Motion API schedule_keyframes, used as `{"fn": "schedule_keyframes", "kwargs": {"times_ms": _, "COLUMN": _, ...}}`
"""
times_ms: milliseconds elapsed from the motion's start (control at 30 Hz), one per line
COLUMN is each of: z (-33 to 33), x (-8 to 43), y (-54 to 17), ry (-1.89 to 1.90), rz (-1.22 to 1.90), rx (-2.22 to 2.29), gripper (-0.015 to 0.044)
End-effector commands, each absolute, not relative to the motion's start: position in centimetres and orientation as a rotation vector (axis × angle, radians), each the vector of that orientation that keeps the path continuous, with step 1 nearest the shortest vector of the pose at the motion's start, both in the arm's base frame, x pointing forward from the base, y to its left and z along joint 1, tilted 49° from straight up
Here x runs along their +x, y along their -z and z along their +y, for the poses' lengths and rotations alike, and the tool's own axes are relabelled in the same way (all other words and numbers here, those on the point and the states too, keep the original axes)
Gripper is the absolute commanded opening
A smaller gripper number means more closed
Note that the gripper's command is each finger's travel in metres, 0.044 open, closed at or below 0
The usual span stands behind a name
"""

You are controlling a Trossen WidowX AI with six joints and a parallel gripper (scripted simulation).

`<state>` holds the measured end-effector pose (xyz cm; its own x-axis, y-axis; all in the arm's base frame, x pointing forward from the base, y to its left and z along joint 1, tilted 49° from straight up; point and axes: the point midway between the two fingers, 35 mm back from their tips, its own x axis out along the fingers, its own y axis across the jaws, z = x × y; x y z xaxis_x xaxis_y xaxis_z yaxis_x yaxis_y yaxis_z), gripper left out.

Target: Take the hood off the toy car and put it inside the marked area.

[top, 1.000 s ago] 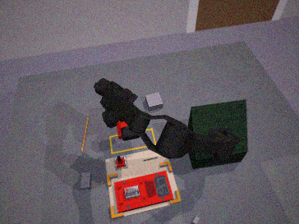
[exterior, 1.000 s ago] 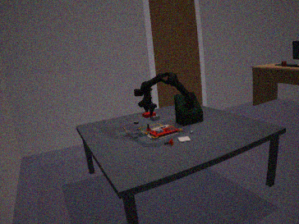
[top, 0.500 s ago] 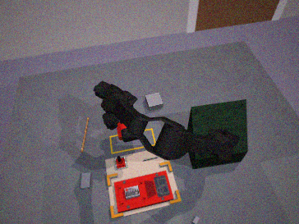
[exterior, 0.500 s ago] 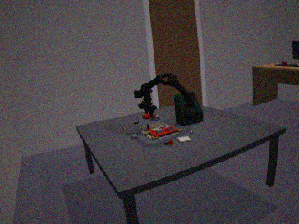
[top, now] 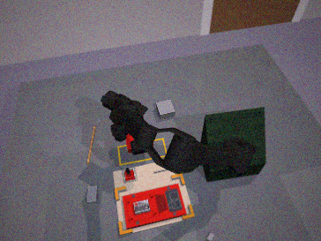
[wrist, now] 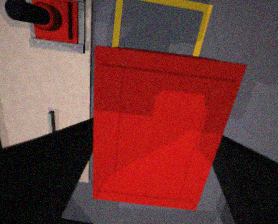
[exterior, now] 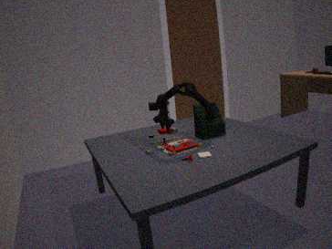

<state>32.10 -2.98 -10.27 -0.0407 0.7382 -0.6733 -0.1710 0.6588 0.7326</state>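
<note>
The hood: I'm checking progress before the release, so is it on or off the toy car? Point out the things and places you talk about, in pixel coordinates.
Off: the red hood (top: 130,143) (exterior: 166,130) (wrist: 155,145) is in the gripper (top: 132,144) (exterior: 167,129), apart from the toy car (top: 154,206) (exterior: 181,145).

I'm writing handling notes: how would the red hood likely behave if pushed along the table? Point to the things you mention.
The hood (top: 130,143) (wrist: 150,150) looks like a flat, stiff panel, so it would probably slide without bending. Its broad, straight-edged shape suggests it is unlikely to roll.
</note>
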Motion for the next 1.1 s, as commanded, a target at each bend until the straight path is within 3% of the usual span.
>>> {"fn": "schedule_keyframes", "kwargs": {"times_ms": 0, "z": -2.6, "x": 31.9, "y": 10.6, "ry": -0.787, "rz": 1.437, "rx": 0.521, "gripper": 0.0000}}
{"fn": "schedule_keyframes", "kwargs": {"times_ms": 1067, "z": -0.3, "x": 31.7, "y": 12.4, "ry": -0.789, "rz": 1.437, "rx": 0.523, "gripper": 0.0000}}
